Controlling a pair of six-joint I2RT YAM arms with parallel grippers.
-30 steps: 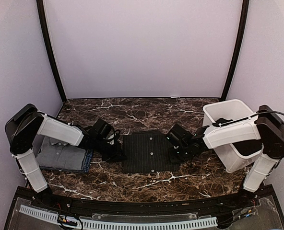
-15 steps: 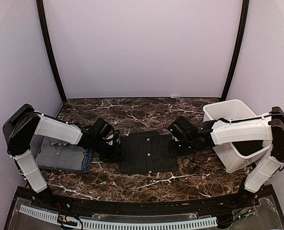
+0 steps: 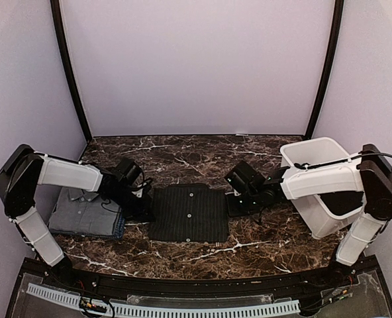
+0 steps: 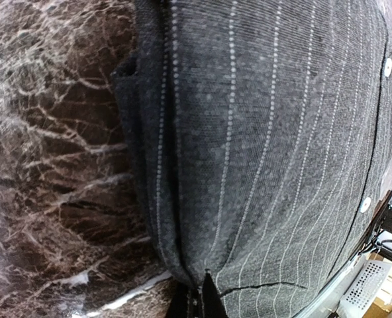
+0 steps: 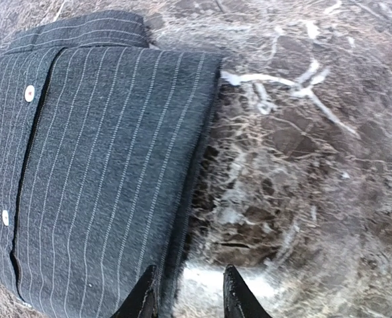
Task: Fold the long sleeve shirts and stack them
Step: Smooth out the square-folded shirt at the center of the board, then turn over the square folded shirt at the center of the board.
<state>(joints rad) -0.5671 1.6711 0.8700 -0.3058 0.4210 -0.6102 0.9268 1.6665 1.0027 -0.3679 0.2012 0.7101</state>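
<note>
1 folded charcoal pinstriped shirt (image 3: 189,213) lies at the middle of the bench (image 3: 183,156). The left claw (image 3: 143,210) is pinched narrow on its 9 o'clock edge. The right claw (image 3: 230,208) is partly spread, fingers either side of its 3 o'clock edge. Farther toward 9 o'clock, a folded grey shirt (image 3: 83,215) rests on a blue shirt (image 3: 121,226).

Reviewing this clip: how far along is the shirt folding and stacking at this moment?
Done: a grey shirt lies folded on a blue one at the left, and the pinstripe shirt is folded into a rectangle mid-table. In hand: the left gripper seems pinched on its edge; the right gripper is open at the opposite edge. Left: placing it on the stack; whether the white tub holds more is hidden.
</note>
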